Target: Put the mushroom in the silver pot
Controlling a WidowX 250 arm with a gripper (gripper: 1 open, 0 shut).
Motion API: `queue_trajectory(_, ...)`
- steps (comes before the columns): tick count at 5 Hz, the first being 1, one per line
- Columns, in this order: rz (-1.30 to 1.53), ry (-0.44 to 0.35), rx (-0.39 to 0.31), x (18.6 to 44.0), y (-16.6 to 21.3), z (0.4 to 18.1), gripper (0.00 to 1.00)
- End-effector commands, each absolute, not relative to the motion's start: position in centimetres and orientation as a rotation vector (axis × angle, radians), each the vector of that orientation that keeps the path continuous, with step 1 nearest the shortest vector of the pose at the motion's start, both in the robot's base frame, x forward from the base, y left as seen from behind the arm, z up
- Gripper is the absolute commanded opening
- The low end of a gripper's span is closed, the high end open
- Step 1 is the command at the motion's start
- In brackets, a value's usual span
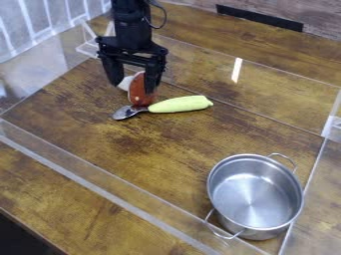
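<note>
We're at the grasp step: pincer [134, 82] spread wide, empty, straddling the mushroom [138, 90] at 11 o'clock. Next: clench, lift, carry to the pot [254, 194] at 5 o'clock.

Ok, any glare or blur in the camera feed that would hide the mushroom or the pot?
Camera view: soft and low-resolution overall, no motion smear. Bright glare streaks sit on the clear barrier, away from both items. The mushroom is partly hidden between the open pincer fingers. The silver pot shows only mild reflections inside, with its rim clear.
</note>
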State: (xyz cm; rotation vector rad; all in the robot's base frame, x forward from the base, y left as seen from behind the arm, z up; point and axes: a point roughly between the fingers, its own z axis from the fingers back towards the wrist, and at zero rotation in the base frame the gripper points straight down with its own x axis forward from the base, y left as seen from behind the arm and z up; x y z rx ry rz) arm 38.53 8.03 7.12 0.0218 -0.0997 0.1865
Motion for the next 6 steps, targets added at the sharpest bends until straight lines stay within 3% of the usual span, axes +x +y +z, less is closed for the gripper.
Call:
queue_trajectory(1,0.194,-0.174,0.025,39.3,8.7,9.6,1.00)
queue_trajectory(3,0.184,-0.182,0.017,39.3,8.5,9.9,1.00)
queue_trajectory(5,0.189,-0.149,0.019,39.7,8.6,7.6,1.00)
queue_trajectory(6,0.192,-0.147,0.018,39.8,8.6,7.3,0.00)
